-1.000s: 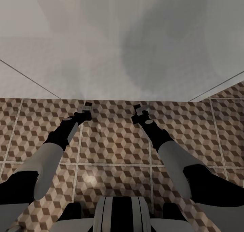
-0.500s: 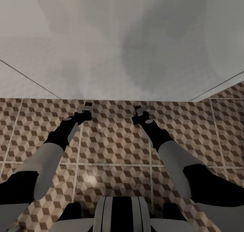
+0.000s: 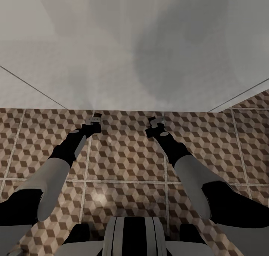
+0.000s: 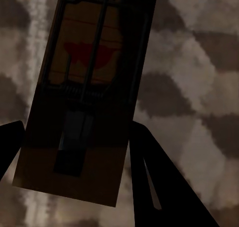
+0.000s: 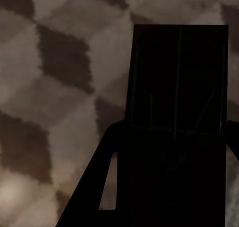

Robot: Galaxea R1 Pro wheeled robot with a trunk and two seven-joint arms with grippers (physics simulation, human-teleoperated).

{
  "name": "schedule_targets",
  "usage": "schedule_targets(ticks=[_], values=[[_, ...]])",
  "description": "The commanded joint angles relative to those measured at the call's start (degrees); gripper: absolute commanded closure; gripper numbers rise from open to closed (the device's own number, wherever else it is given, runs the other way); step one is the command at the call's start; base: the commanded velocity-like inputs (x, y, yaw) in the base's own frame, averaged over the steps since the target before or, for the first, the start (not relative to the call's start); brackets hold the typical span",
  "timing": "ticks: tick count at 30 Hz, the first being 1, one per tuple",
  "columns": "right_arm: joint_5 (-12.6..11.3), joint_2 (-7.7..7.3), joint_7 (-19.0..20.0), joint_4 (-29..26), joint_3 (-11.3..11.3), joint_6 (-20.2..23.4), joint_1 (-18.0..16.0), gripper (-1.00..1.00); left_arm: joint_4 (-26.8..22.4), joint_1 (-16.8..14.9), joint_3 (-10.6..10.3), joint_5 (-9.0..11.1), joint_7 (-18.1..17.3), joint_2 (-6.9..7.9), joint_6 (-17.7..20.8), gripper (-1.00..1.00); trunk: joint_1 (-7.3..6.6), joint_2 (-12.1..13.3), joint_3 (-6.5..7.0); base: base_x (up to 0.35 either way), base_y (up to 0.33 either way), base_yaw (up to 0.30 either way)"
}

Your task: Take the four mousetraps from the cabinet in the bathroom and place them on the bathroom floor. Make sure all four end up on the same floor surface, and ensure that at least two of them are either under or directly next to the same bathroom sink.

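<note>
Item: placing step, two traps in hand. The left end effector is gripping one mousetrap, a brown board with dark wire and a red mark, sitting between the two dark fingers in the left wrist view; in the head view its brown corner is showing at the fingertips. The right end effector is gripping a second mousetrap, a dark board in shadow, seated between its fingers in the right wrist view. Both arms are reaching forward and down over the bathroom floor, the cube-patterned tiles lying close beneath each trap; whether either board is touching the tiles cannot be told. Location: both end effectors are sitting near the edge where the tiles are meeting a broad pale grey-white surface, whose identity cannot be told from here. Judged step: setting these two traps down side by side on the tiles. Next move is calling for lowering until the boards are lying flat, then opening the fingers and lifting clear without dragging them. Surroundings: the robot's own trunk is showing at the near edge; nothing is standing between the traps and the tiles.
</note>
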Motion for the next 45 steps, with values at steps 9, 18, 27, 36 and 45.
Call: schedule_targets(ticks=[9, 18, 27, 36, 45], values=[[0.59, 0.00, 0.16, -0.12, 0.07, 0.28, 0.00, 1.00, -0.25, 0.00, -0.09, -0.03, -0.06, 0.01, 0.39, 1.00, -0.01, -0.01, -0.03, 0.000, 0.000, 0.000], [0.51, 0.00, 0.17, -0.12, 0.08, 0.14, 0.00, 1.00, -0.58, 0.00, -0.09, 0.02, 0.01, -0.03, 0.46, 1.00, -0.01, -0.01, -0.03, 0.000, 0.000, 0.000], [0.50, 0.00, 0.17, -0.12, 0.13, 0.12, 0.00, 1.00, -0.87, 0.00, -0.09, 0.02, 0.02, -0.04, 0.50, 1.00, -0.01, -0.01, -0.03, 0.000, 0.000, 0.000], [0.50, 0.00, 0.17, 0.05, 0.15, 0.12, 0.00, 1.00, -1.05, 0.09, -0.09, 0.02, 0.02, -0.03, 0.50, 1.00, -0.01, -0.01, -0.03, 0.000, 0.000, 0.000], [0.50, 0.00, 0.17, 0.83, 0.11, 0.07, 0.00, 1.00, -1.06, 0.09, -0.09, 0.02, 0.02, -0.04, 0.50, 1.00, -0.01, -0.01, -0.03, 0.000, 0.000, 0.000]])
